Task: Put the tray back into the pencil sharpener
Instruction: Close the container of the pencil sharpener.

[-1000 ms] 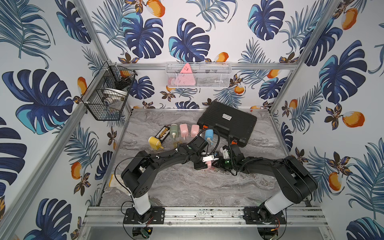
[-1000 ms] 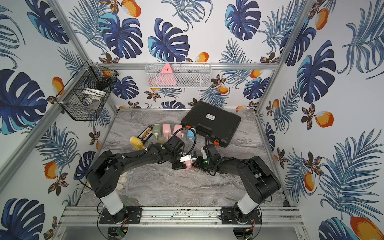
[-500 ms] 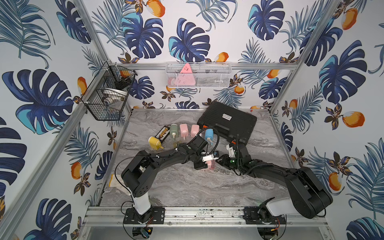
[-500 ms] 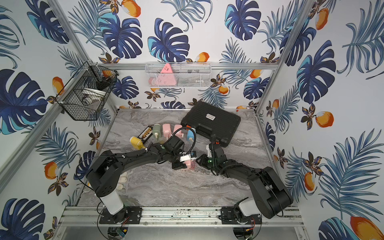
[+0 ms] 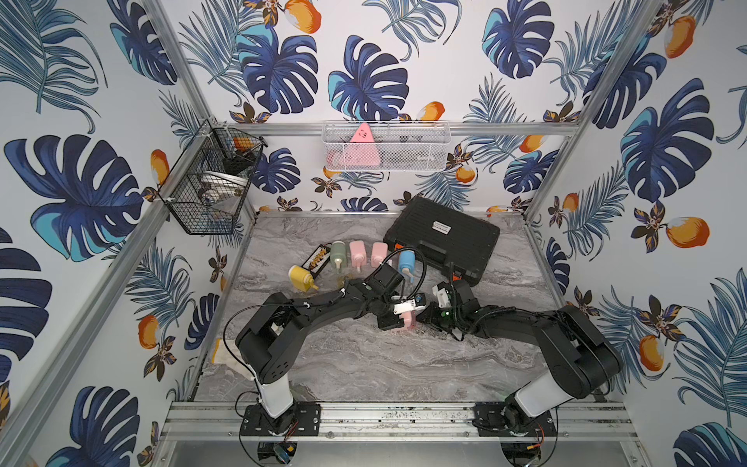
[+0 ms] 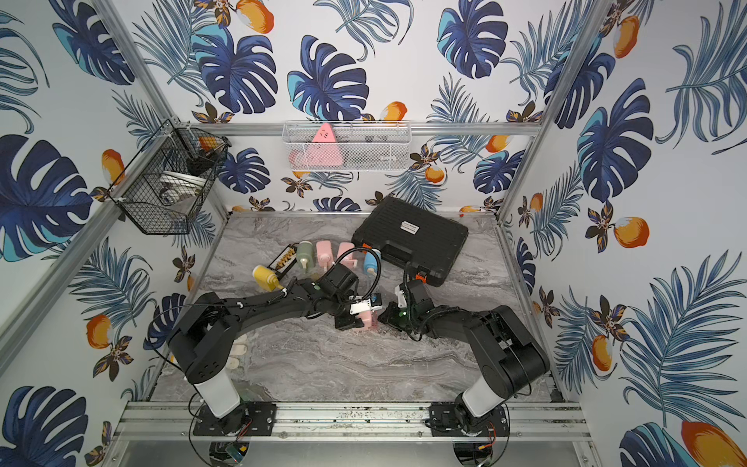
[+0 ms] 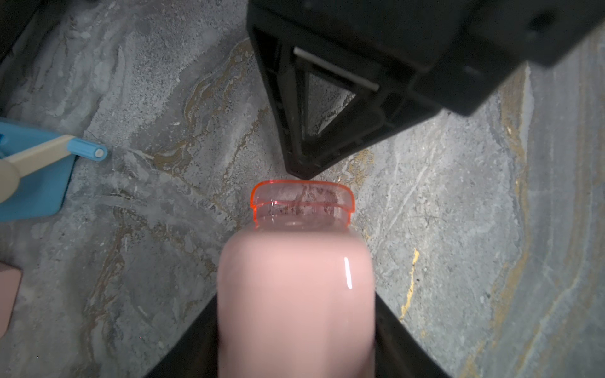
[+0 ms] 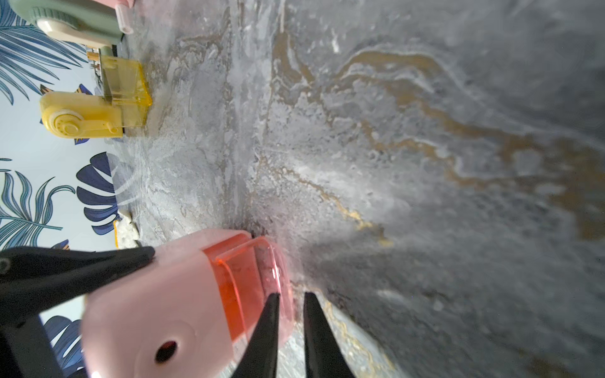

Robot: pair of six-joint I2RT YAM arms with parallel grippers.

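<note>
Orange tray part-seated in pencil sharpener clamped by left gripper. Right gripper at 3 o'clock: grip cannot be told. To be pushed squarely toward 9 o'clock.

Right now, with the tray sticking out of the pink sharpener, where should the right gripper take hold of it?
Probably take the tray by its protruding flanged end, coming along the long axis of the pink sharpener, from its open end. Only that lip shows; the left gripper clamps the body. The right gripper sits at that end.
</note>
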